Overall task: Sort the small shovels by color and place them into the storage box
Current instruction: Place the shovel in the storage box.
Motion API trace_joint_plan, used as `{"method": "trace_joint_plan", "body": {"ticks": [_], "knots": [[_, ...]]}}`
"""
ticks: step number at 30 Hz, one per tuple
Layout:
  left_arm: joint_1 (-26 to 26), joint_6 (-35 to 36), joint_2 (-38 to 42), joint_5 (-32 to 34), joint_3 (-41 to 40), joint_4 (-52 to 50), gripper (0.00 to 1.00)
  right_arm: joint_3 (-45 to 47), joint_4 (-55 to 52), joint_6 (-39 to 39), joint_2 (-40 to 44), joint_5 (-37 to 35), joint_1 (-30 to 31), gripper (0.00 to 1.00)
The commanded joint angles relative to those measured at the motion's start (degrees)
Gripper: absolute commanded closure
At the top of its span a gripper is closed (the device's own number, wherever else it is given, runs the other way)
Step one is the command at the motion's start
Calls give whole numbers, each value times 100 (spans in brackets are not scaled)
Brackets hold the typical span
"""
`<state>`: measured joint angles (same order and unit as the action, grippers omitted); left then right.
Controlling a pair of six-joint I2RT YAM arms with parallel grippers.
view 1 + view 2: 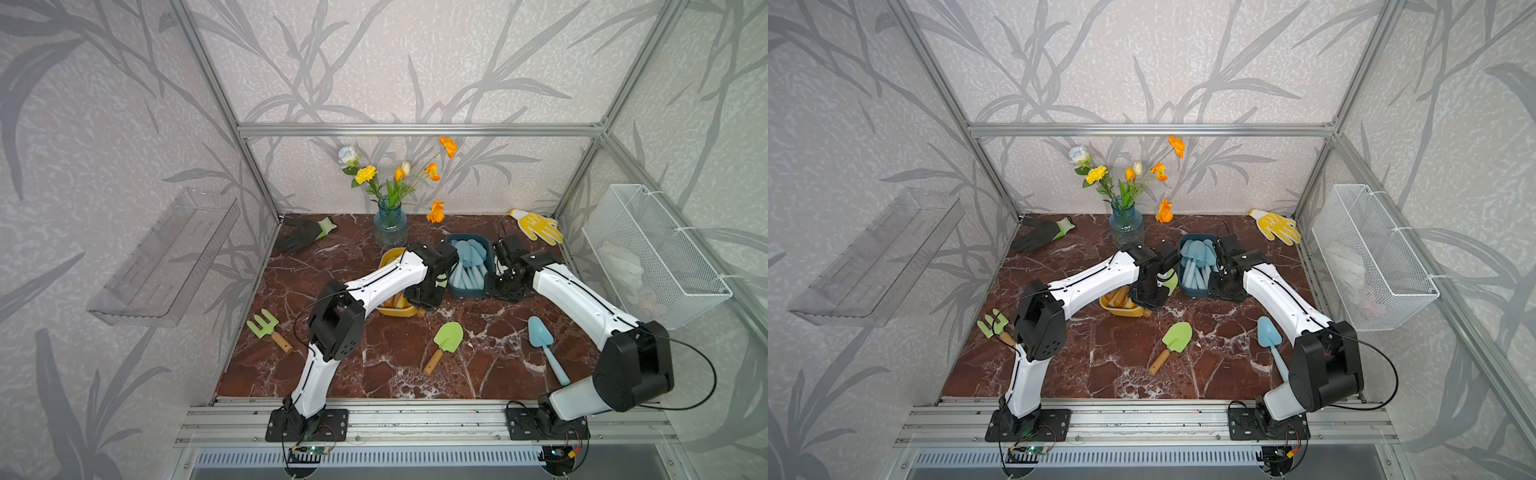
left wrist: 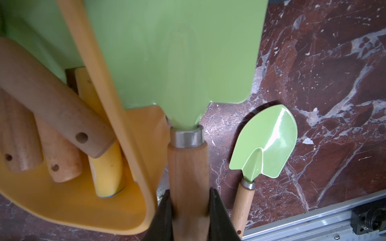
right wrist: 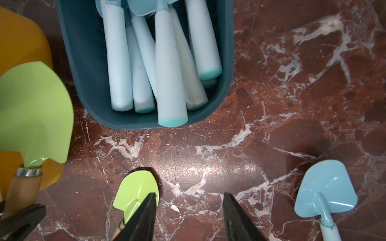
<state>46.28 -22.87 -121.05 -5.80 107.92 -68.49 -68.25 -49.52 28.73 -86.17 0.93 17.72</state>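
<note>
Lower left in a top view: green three-pronged rake with wooden handle [image 1: 268,328], no shovel, likely to be left out.

Centre: left gripper [image 2: 189,200] clamped on the wooden handle of a lime-green metal-bladed shovel [image 2: 177,62], blade beside the yellow plastic box [image 2: 73,204], probably to slide in beside the 4 handles there. Both wrist views show this grip.

Right of centre: dark blue box [image 3: 83,73] packed with pale blue plastic shovels [image 3: 169,73]. Right gripper [image 3: 189,217] stands apart-jawed, empty.

2 lie loose on the marble: loose green shovel [image 1: 448,337], loose blue shovel [image 1: 539,332].
</note>
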Motion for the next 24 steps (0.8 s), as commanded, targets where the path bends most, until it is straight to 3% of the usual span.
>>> {"method": "trace_joint_plan", "body": {"ticks": [1, 12, 19, 24], "knots": [[-3, 177, -218, -211, 318, 152, 100, 105, -68, 54, 221, -110, -40, 47], [-19, 74, 148, -272, 357, 427, 100, 285, -85, -8, 494, -128, -66, 47], [-120, 143, 351, -1084, 26, 910, 100, 409, -56, 64, 599, -128, -66, 48], [-354, -225, 438, -701, -67, 1027, 100, 481, -67, -2, 731, -170, -66, 48]]}}
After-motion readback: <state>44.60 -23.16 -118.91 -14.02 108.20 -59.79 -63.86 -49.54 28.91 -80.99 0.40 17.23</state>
